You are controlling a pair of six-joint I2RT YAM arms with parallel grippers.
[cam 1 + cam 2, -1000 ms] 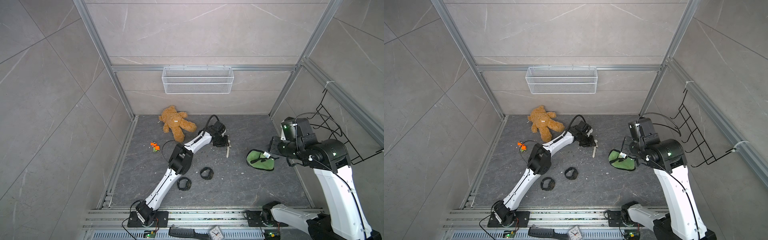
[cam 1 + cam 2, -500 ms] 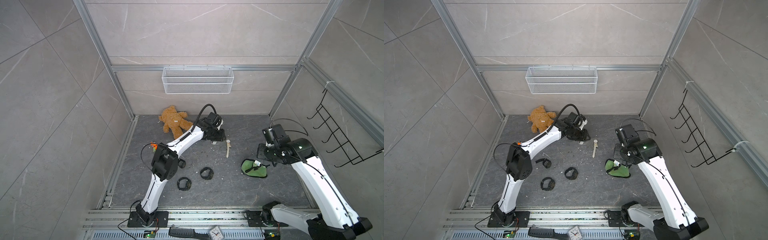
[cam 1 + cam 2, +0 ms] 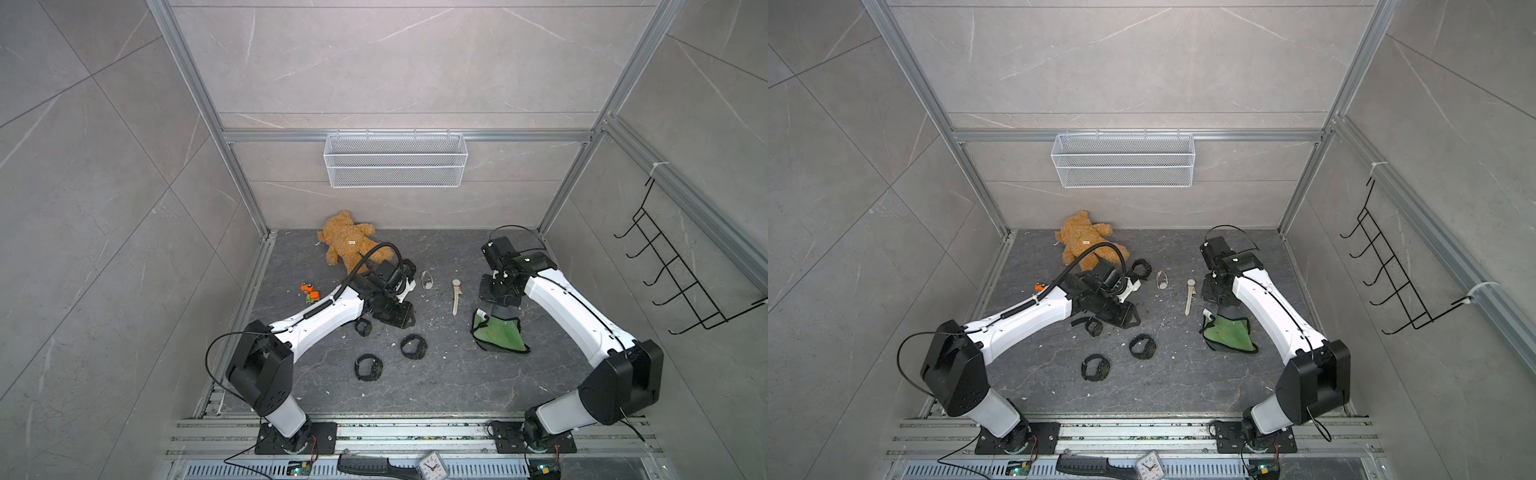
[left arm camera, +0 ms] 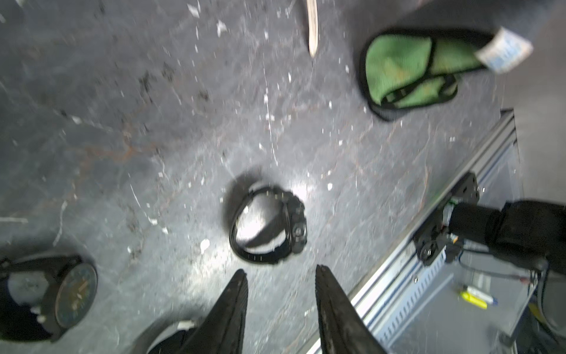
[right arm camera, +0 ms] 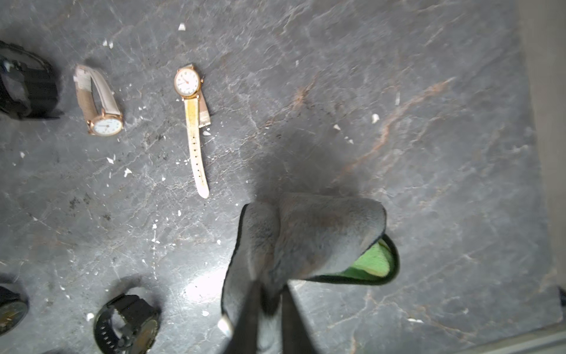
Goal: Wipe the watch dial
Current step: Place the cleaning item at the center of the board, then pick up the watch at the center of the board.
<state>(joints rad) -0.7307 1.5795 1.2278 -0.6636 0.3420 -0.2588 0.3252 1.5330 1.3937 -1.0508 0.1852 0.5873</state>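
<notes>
Several watches lie on the dark floor. A beige-strapped watch (image 3: 456, 293) lies flat with its white dial (image 5: 187, 81) up, and a buckled beige one (image 5: 107, 125) is beside it. Black watches (image 3: 413, 346) (image 3: 368, 368) sit nearer the front. My left gripper (image 3: 399, 320) (image 4: 281, 270) is open and empty, with a black watch (image 4: 269, 226) just beyond its tips. The green and grey cloth (image 3: 498, 332) rests on the floor. Its grey side (image 5: 306, 236) rises against my right gripper (image 5: 270, 286), whose fingers stand slightly apart with a fold between them.
A teddy bear (image 3: 347, 245) and a small orange toy (image 3: 309, 291) lie at the back left. A wire basket (image 3: 395, 160) hangs on the back wall and a hook rack (image 3: 681, 282) on the right wall. A comb (image 3: 374, 467) and a clock (image 3: 432, 464) lie on the front rail.
The right arm came down and set the cloth on the floor, and its jaws have parted. The left gripper moved from the back toward the front, over the black watches.
</notes>
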